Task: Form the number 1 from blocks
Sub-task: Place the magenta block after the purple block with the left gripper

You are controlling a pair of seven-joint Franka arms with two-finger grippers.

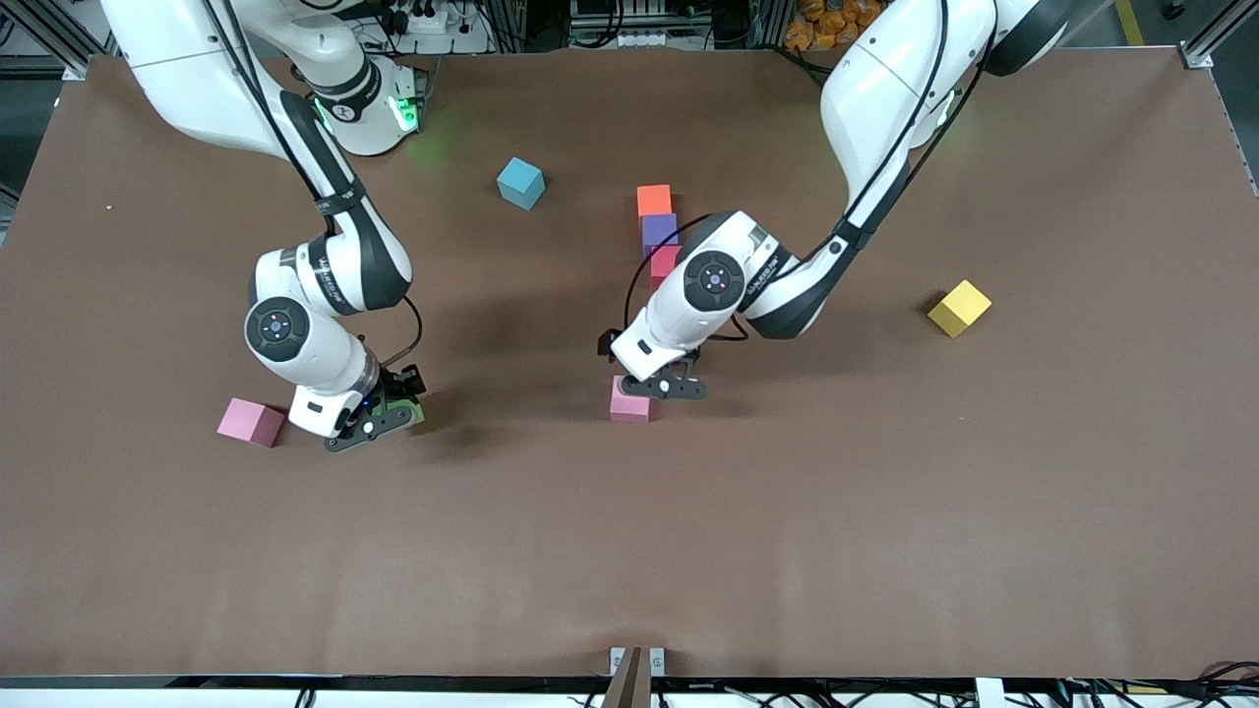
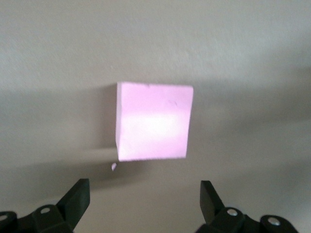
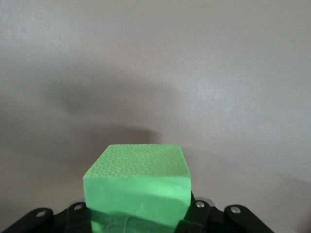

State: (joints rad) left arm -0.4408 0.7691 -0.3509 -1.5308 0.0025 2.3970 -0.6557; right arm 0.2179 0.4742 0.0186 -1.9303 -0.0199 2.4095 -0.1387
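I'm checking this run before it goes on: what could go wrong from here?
The right gripper is shut on the green block already lifted clear of a pink block. The left gripper hangs open over another pink block, off-centre, so closing might push it.

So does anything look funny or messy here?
Nothing is broken. The blue block sits twisted, away from the neat orange, purple, red column. The right tool holds a green block.

Even overhead lighting; soft shadows are cast beneath both arms on the brown table point(image 1: 885, 511). In the left wrist view, the pink block point(image 2: 154, 121) is overexposed and slightly blurred.
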